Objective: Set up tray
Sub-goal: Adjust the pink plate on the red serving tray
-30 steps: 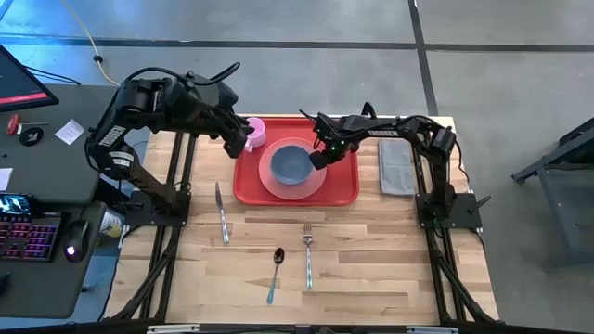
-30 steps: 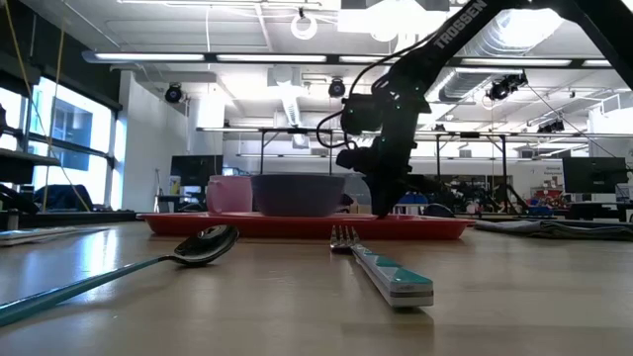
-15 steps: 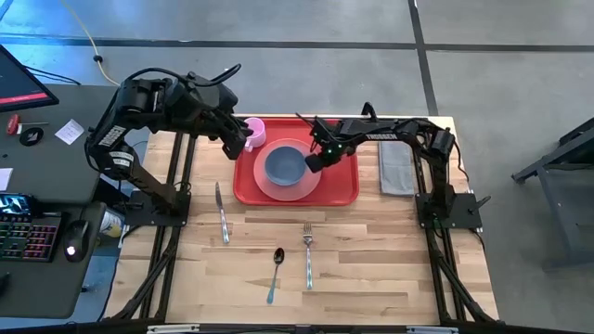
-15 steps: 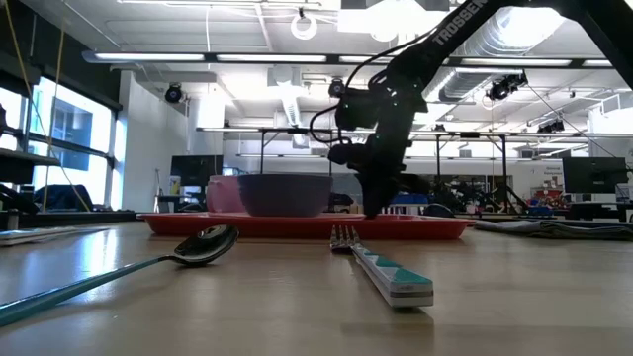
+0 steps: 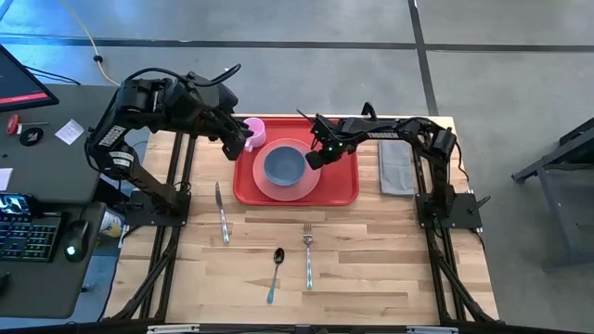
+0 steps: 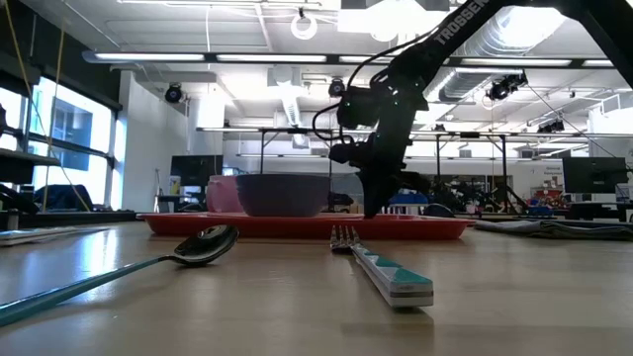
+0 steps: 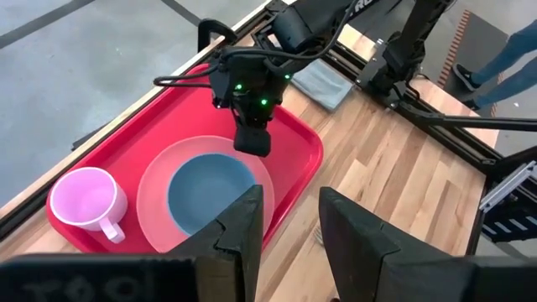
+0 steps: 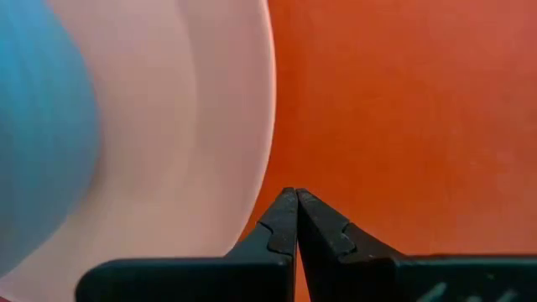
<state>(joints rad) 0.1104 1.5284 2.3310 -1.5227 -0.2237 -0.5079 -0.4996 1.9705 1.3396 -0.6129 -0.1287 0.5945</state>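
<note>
Spoon (image 5: 274,270): nearest you on the desk (image 5: 371,269), lying beside the fork (image 5: 308,253); in the low view its bowl (image 6: 206,243) sits at the left front.
Fork: just right of the spoon, tines toward the tray; in the low view its handle (image 6: 391,277) runs toward the camera.
Knife (image 5: 221,212): lying on the desk, left of the spoon and in front of the tray's left corner.
Tray (image 5: 340,184): the red tray lies flat at the far middle of the desk; you see it as a low red band (image 6: 435,226) in the low view.
Plate (image 5: 277,189): a pink round plate resting on the tray, left of the tray's centre.
Bowl (image 5: 284,165): blue, sitting on the plate.
Cup (image 5: 253,132): pink, on the tray's far left corner, just beside the plate.
Right pincer (image 5: 314,160): you find it low over the tray at the plate's right edge; the wrist view shows its tips (image 8: 295,220) closed together, holding nothing.
Left pincer (image 5: 234,146): held above the tray's left edge, near the cup; its fingers (image 7: 243,231) stand apart, empty.
Cloth (image 5: 396,166): grey, folded, on the desk right of the tray.
</note>
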